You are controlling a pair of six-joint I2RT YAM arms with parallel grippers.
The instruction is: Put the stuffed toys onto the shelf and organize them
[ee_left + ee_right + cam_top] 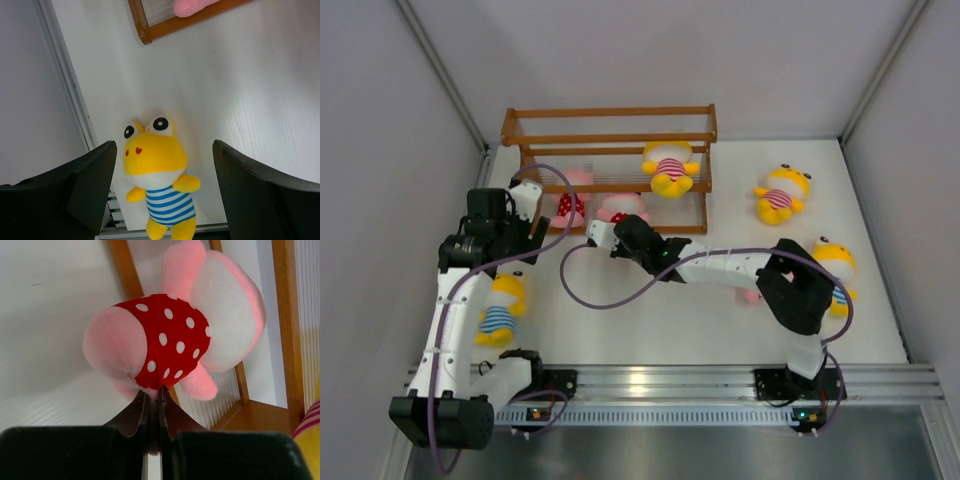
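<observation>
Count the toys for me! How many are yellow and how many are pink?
Yellow toys: 4, one on the shelf and three on the table.
Pink toys: 2, both at the shelf.
Total: 6. A pink bit under the right arm may be another toy; it is too hidden to tell.

From above and behind we look down on the table (670, 330). Our left wrist view faces down at it; the right sits close against a pink toy (170, 340) by the shelf (610, 112), which all three share.
</observation>
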